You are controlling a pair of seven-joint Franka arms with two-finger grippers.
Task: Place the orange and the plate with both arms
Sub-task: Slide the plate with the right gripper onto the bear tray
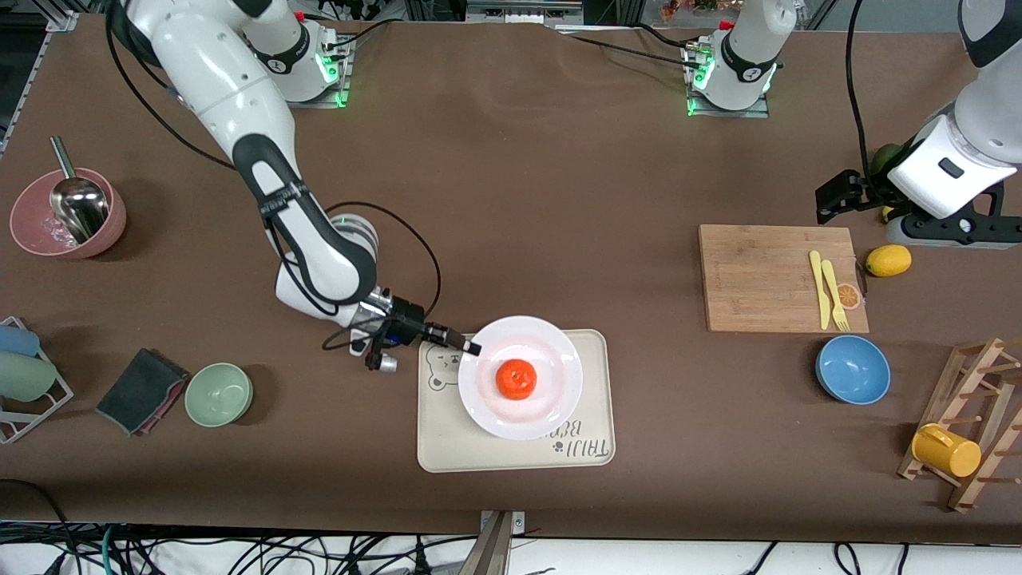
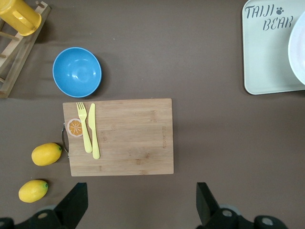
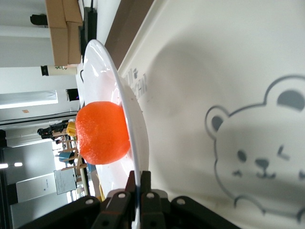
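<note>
The plate [image 1: 520, 387] is held above the bear tray [image 1: 447, 447], orange [image 1: 516, 378] at its centre. The right gripper [image 1: 471, 346] pinches the rim at ten o'clock; glossy, brittle ware, and the orange may roll. The left gripper [image 2: 142, 202] hangs spread over bare tabletop [image 1: 519, 200], waiting.
</note>
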